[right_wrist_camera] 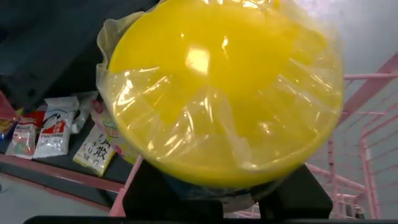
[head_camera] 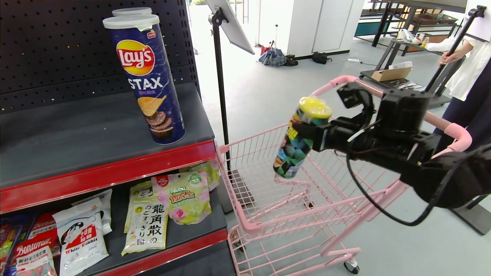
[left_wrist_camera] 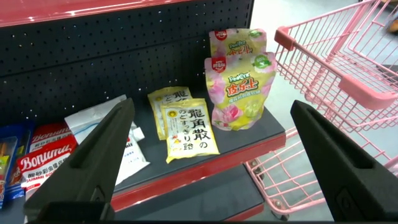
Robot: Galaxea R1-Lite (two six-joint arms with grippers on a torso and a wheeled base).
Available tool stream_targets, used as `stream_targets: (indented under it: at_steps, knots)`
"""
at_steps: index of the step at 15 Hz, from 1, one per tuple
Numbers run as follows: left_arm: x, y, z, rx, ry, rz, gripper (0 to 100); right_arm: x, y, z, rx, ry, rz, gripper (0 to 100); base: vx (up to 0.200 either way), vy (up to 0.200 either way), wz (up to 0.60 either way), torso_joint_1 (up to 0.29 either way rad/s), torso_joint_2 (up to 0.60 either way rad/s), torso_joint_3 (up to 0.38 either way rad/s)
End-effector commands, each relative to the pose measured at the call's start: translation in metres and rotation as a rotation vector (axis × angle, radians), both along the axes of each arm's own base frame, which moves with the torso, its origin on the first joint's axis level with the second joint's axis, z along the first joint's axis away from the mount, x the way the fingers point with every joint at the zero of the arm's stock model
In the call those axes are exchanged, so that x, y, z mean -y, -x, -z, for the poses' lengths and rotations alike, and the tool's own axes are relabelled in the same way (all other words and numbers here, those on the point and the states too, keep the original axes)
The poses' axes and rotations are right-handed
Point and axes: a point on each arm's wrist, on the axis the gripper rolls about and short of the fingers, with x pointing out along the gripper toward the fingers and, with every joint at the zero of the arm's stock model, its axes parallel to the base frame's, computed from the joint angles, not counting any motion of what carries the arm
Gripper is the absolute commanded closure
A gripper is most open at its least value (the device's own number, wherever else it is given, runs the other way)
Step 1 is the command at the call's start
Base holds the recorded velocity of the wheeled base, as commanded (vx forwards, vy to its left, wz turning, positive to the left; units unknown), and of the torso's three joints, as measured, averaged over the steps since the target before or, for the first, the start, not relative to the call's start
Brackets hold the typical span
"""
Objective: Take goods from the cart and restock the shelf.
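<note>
From the head, the right jaws are clenched around a yellow-lidded can (head_camera: 292, 153), held tilted above the pink cart (head_camera: 245, 224), off to the right of the shelf (head_camera: 76, 130). A black stand pole (head_camera: 221, 99) rises between shelf and cart, and a tall blue chip canister (head_camera: 147, 80) stands near the upper board's front edge. At the left wrist, the left jaws gape, released, facing the lower board's pastel pouches (left_wrist_camera: 239, 90) and yellow sachets (left_wrist_camera: 186, 127). At the right wrist, the can's yellow lid (right_wrist_camera: 224, 87) looms close, the black jaws gripping the body below it.
</note>
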Motion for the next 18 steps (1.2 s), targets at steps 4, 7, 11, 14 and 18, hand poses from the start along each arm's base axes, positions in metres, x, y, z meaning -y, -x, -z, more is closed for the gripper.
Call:
stream_targets:
  at_steps: [4, 7, 11, 14, 18]
  knots:
    - [0.000, 0.000, 0.000, -0.002, 0.002, 0.000, 0, 0.080, 0.135, -0.091, 0.068, 0.019, 0.258, 100, 0.000, 0.000, 0.00, 0.000, 0.00, 0.000]
    - [0.000, 0.000, 0.000, -0.002, 0.002, 0.000, 0, 0.114, 0.217, -0.051, -0.044, 0.105, 0.324, 100, 0.000, 0.000, 0.00, 0.000, 0.00, 0.000]
    - [0.000, 0.000, 0.000, -0.002, 0.002, 0.000, 0, 0.128, 0.264, -0.018, -0.031, 0.150, 0.340, 100, 0.000, 0.000, 0.00, 0.000, 0.00, 0.000]
    - [0.000, 0.000, 0.000, -0.002, 0.000, 0.000, 0, 0.131, 0.279, -0.009, -0.019, 0.148, 0.342, 100, 0.000, 0.000, 0.00, 0.000, 0.00, 0.000]
    - [0.000, 0.000, 0.000, -0.002, 0.002, 0.000, 0, 0.133, 0.287, -0.005, -0.024, 0.155, 0.340, 100, 0.000, 0.000, 0.00, 0.013, -0.04, -0.032]
